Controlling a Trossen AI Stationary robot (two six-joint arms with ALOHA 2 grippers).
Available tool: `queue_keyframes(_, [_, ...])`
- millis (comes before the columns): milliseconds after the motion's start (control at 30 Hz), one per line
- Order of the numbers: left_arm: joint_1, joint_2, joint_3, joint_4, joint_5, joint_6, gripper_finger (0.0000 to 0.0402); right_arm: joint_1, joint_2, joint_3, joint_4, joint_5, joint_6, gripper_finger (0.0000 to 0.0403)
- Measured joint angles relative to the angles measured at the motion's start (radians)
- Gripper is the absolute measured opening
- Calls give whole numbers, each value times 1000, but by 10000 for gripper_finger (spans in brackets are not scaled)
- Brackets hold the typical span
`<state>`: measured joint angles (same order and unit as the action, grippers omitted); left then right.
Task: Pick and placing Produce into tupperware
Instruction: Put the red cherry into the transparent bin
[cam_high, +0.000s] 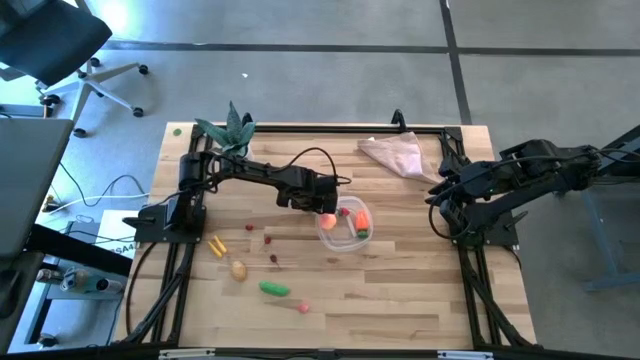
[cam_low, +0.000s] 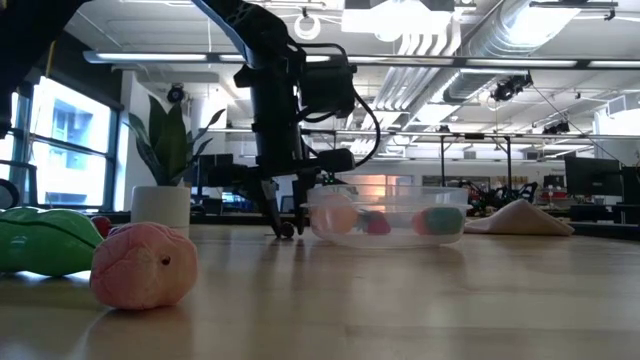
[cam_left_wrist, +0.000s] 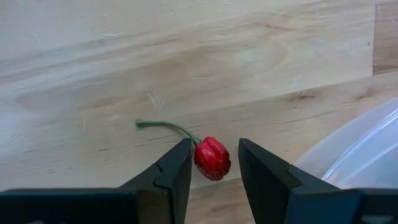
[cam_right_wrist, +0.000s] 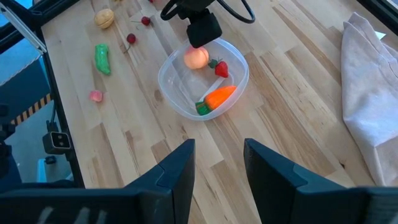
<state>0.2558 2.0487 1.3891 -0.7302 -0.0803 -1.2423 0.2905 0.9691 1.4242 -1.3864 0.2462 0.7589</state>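
- Left wrist view: a small red cherry (cam_left_wrist: 212, 158) with a green stem sits between the left gripper's (cam_left_wrist: 214, 167) narrowly parted fingers, above the wooden table (cam_left_wrist: 186, 56).
- The clear tub (cam_high: 346, 226) lies just beside that gripper, holding a carrot (cam_right_wrist: 219, 96), strawberry (cam_right_wrist: 221, 68) and peach (cam_right_wrist: 196, 58).
- The right gripper (cam_right_wrist: 219, 163) hovers partly open, well apart.

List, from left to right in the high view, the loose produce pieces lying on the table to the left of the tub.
Yellow piece → beige potato → red cherries → green pod → pink piece.
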Motion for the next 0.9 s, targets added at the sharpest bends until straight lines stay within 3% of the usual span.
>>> queue_keyframes(400, [0,0,0,0,0,1,68,0,0,0,0,0,0,130])
queue_keyframes(900, [0,0,0,4,-2,28,65,0,0,0,0,0,0,130])
